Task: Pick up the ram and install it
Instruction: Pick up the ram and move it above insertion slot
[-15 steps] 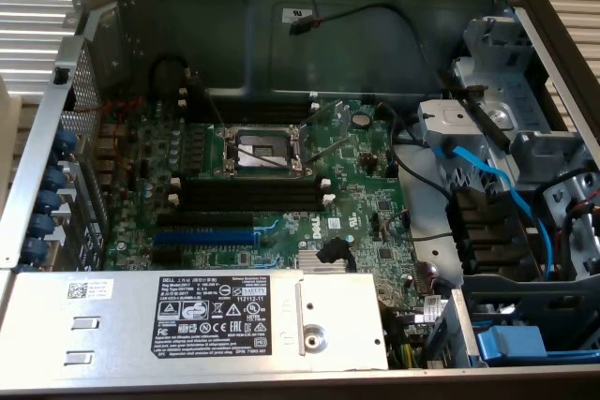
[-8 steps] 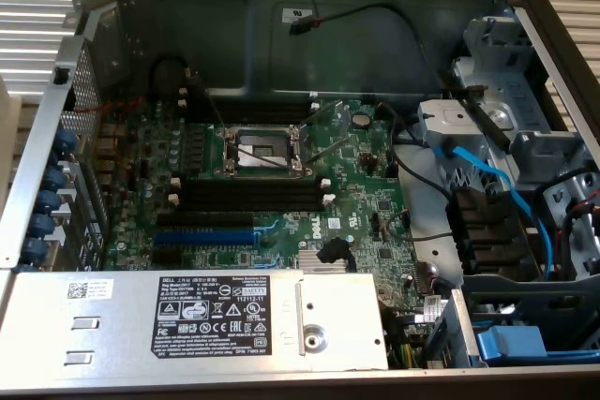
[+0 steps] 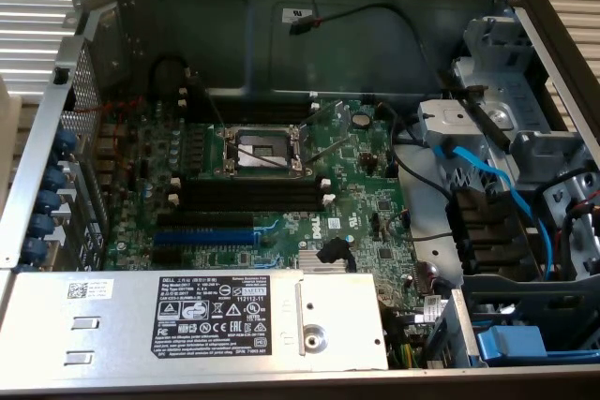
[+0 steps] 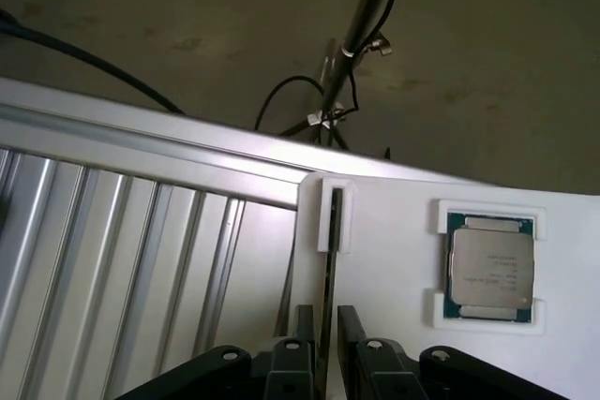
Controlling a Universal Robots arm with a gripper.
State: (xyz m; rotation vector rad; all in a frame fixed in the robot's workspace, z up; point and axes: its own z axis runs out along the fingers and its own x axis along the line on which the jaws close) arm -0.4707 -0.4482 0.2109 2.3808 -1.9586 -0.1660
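Found hand [image 4: 324, 325] spread astride the ram [image 4: 329, 278] standing edgewise in white holder [image 4: 394, 241]; judged pick-up under way, squeeze not yet made, centring critical.

The black label [image 3: 208, 320] on the power supply [image 3: 94, 325] reads DELL.
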